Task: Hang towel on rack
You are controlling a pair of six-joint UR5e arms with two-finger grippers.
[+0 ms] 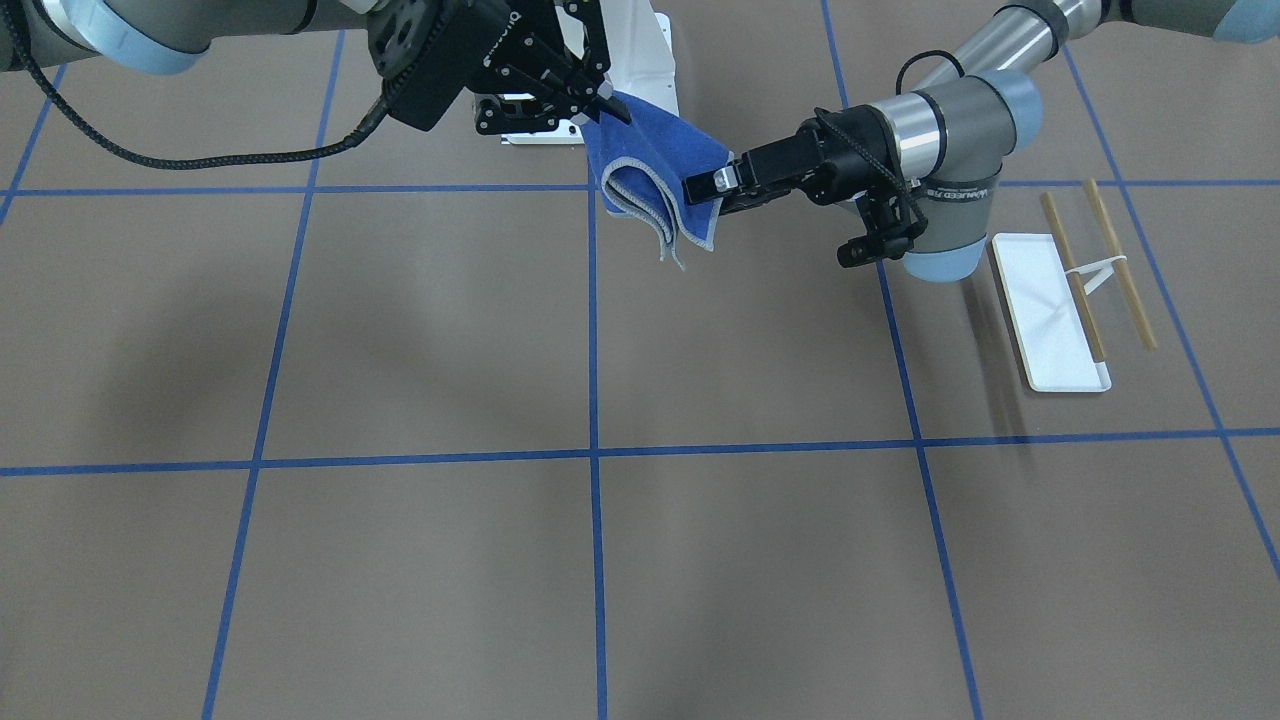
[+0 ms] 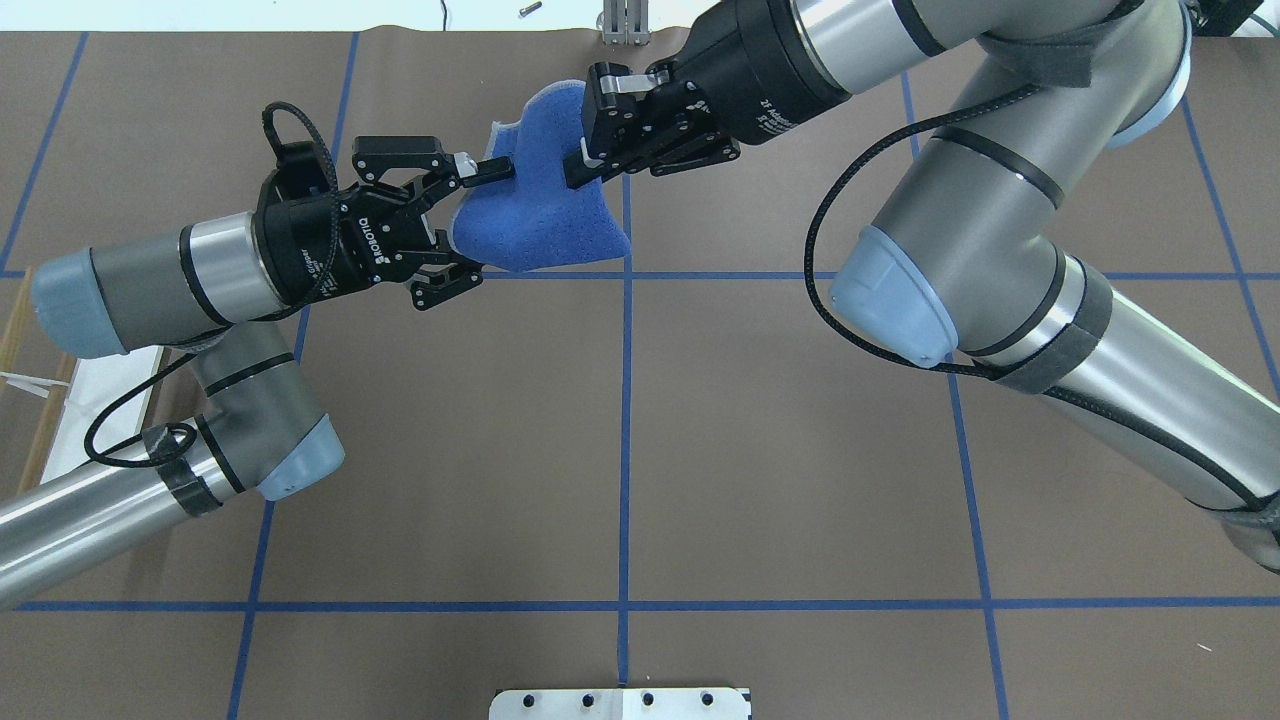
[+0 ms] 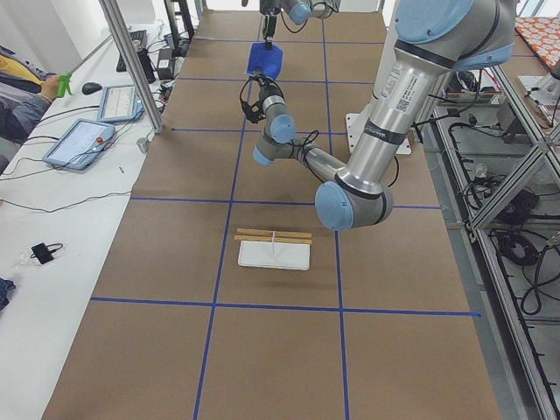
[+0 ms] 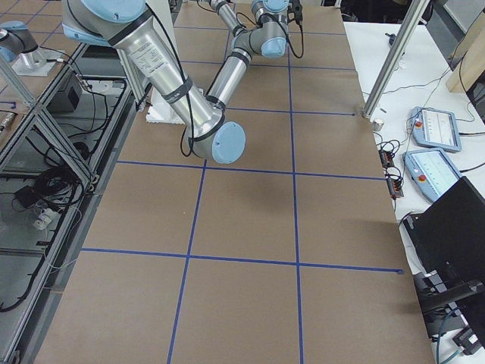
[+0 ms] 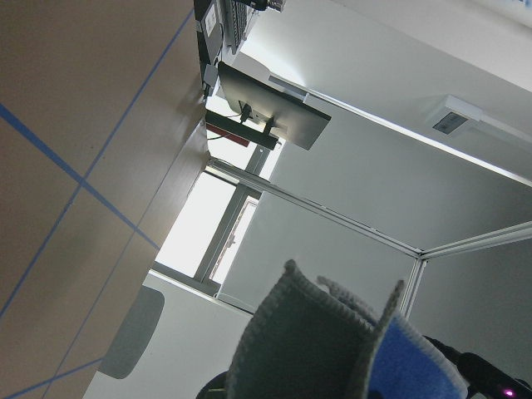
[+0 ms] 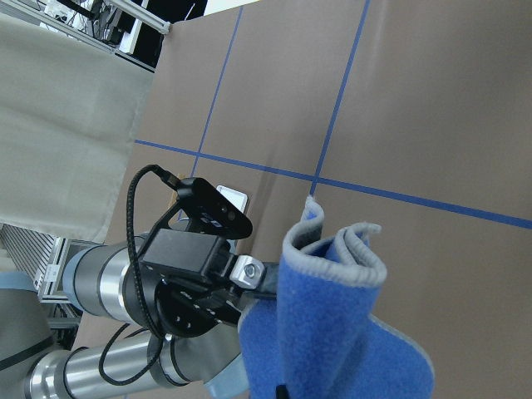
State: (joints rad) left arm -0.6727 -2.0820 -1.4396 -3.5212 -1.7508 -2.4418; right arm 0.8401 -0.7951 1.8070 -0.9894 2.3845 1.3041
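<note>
The royal-blue towel [image 2: 540, 215] hangs folded in the air over the table's far middle. My right gripper [image 2: 590, 155] is shut on its upper part; in the front view the right gripper [image 1: 600, 105] grips the towel [image 1: 650, 165] at its top. My left gripper [image 2: 475, 225] is open, its jaws spread around the towel's left edge, one fingertip [image 1: 722, 181] touching the cloth. The rack [image 1: 1060, 310], a white tray with two wooden rods [image 1: 1120, 265], stands on the table on my left side, apart from both grippers. The towel fills the bottom of the right wrist view [image 6: 332, 332].
A white bolted metal pedestal [image 1: 645, 60] stands behind the towel at the robot's base. The rack also shows in the exterior left view [image 3: 274, 249]. A side bench with tablets [image 3: 83, 140] and a metal post [image 3: 131, 61] runs along the table's far edge.
</note>
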